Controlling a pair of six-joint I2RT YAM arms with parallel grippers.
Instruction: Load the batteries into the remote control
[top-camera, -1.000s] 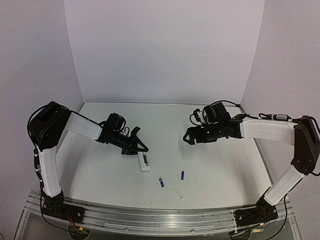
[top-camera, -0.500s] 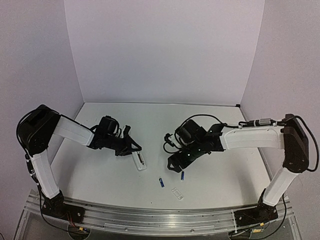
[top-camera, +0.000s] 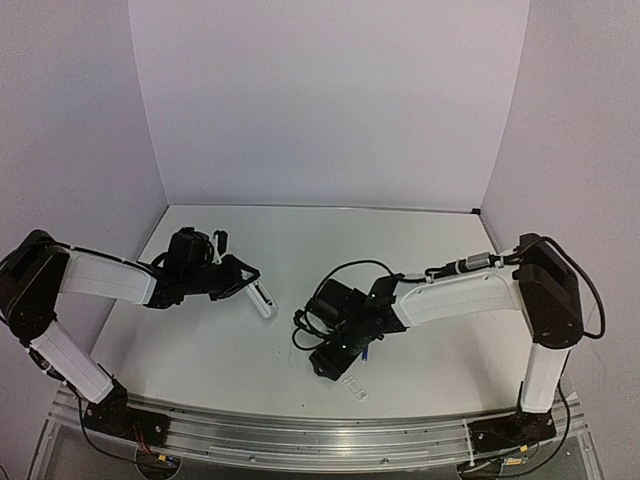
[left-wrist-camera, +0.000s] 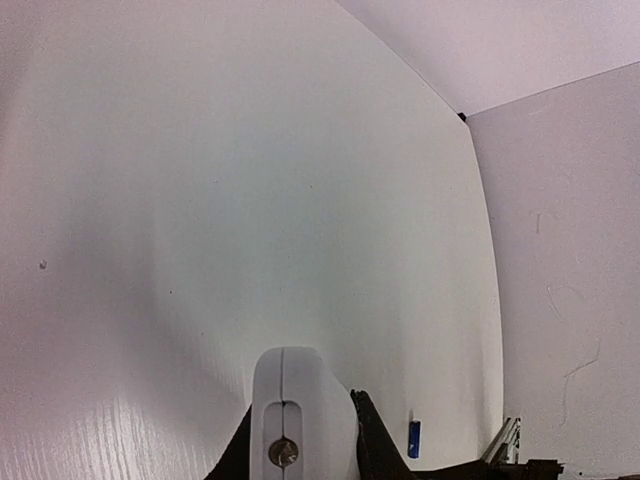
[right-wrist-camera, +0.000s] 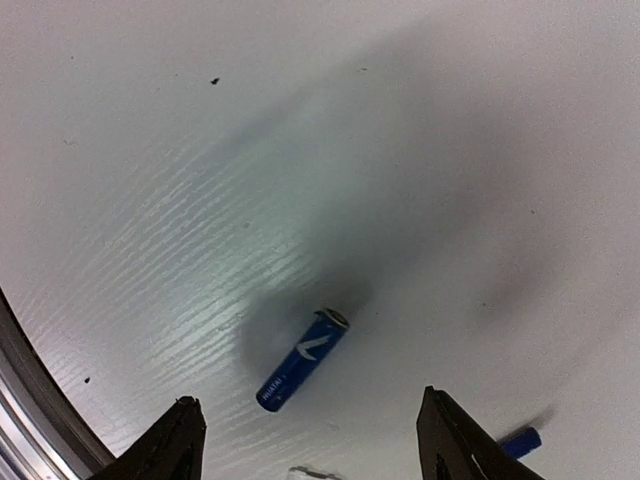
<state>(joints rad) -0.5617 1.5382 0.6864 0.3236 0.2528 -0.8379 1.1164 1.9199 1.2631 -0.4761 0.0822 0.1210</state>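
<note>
Gripping the remote (top-camera: 260, 298) at the counter's (top-camera: 200, 345) nine o'clock, the left claw (top-camera: 243, 280) stays out of the loading for now. The right claw (right-wrist-camera: 308, 400) hangs spread and empty above one battery (right-wrist-camera: 303, 372), with the other battery (right-wrist-camera: 520, 440) at its four o'clock. Neither is loaded yet.

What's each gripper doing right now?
Left gripper: closed on the remote control.
Right gripper: open above a blue battery, nothing held.

The only print in view is on the blue battery (right-wrist-camera: 303, 361). It has a white slanted mark and a short line of white letters along its side, too small and blurred to read.
</note>
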